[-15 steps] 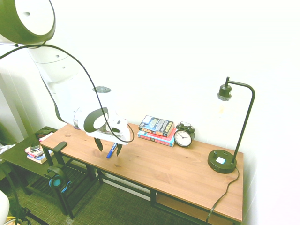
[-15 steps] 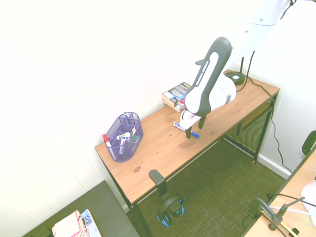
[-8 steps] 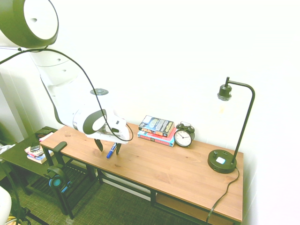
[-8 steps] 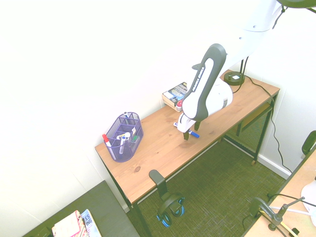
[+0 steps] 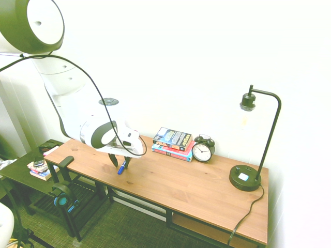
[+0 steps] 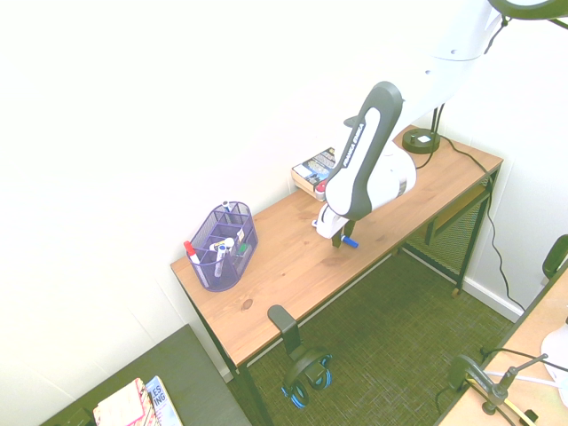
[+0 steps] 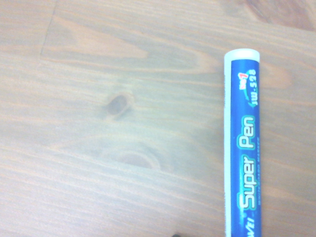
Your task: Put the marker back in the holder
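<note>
Since a second ago the gripper [image 5: 119,163] has come lower and its fingers have drawn in around the marker [image 5: 121,168], which lies flat on the surface [image 5: 196,188] near the front edge, toward the end where the arm stands. In the first exterior view the two dark fingers stand close on either side of the marker's barrel; whether they press it I cannot tell. Against the back edge lie stacked books [image 5: 173,143] with a black alarm clock [image 5: 202,150] just beside them, and a black desk lamp [image 5: 246,175] stands near the far end.

From the second exterior view the gripper [image 6: 340,241] sits down over the marker [image 6: 349,241], whose blue end pokes out toward the front edge. The holder [image 6: 223,246] stands well apart, near the back corner at the end of the surface opposite the lamp, with pens upright in its compartments.

Through the wrist view the marker [image 7: 243,158] lies on the wood grain, its blue label reading "Super Pen", its white end showing.
</note>
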Action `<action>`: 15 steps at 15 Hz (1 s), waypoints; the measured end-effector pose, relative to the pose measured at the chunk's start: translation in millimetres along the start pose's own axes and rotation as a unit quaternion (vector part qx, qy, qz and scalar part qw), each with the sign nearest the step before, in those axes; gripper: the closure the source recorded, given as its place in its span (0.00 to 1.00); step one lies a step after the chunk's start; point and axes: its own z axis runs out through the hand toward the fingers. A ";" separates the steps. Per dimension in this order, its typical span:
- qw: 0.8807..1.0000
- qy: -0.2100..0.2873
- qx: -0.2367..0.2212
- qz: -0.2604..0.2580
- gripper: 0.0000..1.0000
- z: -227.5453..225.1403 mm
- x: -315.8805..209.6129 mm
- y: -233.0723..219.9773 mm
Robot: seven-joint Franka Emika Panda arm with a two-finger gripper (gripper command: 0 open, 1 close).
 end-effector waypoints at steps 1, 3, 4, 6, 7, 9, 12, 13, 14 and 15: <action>1.000 0.000 0.000 0.002 1.00 0.0 -0.1 0.0; 1.000 -0.001 0.000 0.006 1.00 0.2 -1.1 -0.8; 1.000 -0.002 0.001 0.010 1.00 0.3 -1.8 -1.2; 1.000 -0.003 0.001 0.017 1.00 -0.3 -1.8 -1.2; 1.000 -0.005 0.001 0.021 1.00 -0.6 -2.0 -1.1; 0.999 -0.009 0.000 0.031 1.00 -4.0 -2.6 -3.5; 0.995 -0.037 0.020 0.086 1.00 -43.7 -5.8 -39.2; 0.992 -0.053 0.037 0.109 1.00 -68.9 -6.6 -61.8; 0.987 -0.068 0.051 0.133 1.00 -97.0 -5.8 -85.9; 0.982 -0.085 0.063 0.159 1.00 -123.5 -4.9 -108.6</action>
